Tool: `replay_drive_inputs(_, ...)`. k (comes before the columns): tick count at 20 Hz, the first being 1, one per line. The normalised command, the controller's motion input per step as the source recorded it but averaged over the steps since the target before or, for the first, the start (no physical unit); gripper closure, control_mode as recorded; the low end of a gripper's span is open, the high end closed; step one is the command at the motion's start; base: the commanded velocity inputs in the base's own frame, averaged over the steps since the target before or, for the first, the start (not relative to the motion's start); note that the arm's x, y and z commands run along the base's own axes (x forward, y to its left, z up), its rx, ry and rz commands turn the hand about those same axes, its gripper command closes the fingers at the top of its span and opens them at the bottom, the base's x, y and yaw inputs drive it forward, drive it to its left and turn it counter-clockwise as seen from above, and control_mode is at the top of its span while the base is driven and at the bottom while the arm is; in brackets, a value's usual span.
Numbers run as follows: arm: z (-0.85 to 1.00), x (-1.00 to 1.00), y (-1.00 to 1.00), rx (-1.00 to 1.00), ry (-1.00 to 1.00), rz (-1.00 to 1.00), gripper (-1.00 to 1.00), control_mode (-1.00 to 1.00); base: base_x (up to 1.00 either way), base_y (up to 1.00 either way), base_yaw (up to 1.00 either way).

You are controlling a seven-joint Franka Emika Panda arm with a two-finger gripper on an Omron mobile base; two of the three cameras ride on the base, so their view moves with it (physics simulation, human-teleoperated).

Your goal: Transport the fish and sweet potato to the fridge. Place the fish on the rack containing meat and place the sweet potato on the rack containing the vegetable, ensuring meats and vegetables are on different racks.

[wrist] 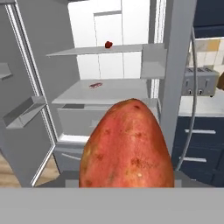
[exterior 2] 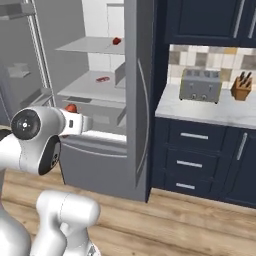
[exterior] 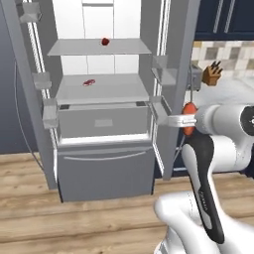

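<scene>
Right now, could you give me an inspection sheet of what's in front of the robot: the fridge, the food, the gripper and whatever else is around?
Surface: fridge stands open; the upper shelf and lower shelf are flat and grey, with a drawer below.
Job's things: sweet potato is held up in front of the fridge; the vegetable sits on the upper shelf; the meat lies on the lower shelf. No fish seen.
Clutter: nothing seen on the shelves beyond those two items.
Grippers: gripper is shut on the sweet potato, outside the fridge.
Cables: nothing seen.
Surroundings: toaster and knife block on the counter, dark blue cabinets, wooden floor.
</scene>
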Motion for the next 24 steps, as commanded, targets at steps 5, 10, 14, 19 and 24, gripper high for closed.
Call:
replay_drive_inputs(5,0.0,0.0,0.0,0.0,0.0,0.0,1.0,1.0,1.0,-0.35,0.21)
replay_drive_inputs(10,0.0,0.0,0.0,0.0,0.0,0.0,1.0,1.0,1.0,0.11,0.23)
replay_drive_inputs(14,0.0,0.0,0.0,0.0,0.0,0.0,1.0,1.0,0.93,0.59,-0.13)
replay_drive_inputs(19,0.0,0.0,0.0,0.0,0.0,0.0,1.0,1.0,0.4,0.05,-0.23)
replay_drive_inputs(24,0.0,0.0,0.0,0.0,0.0,0.0,1.0,1.0,0.28,0.77,-0.4)
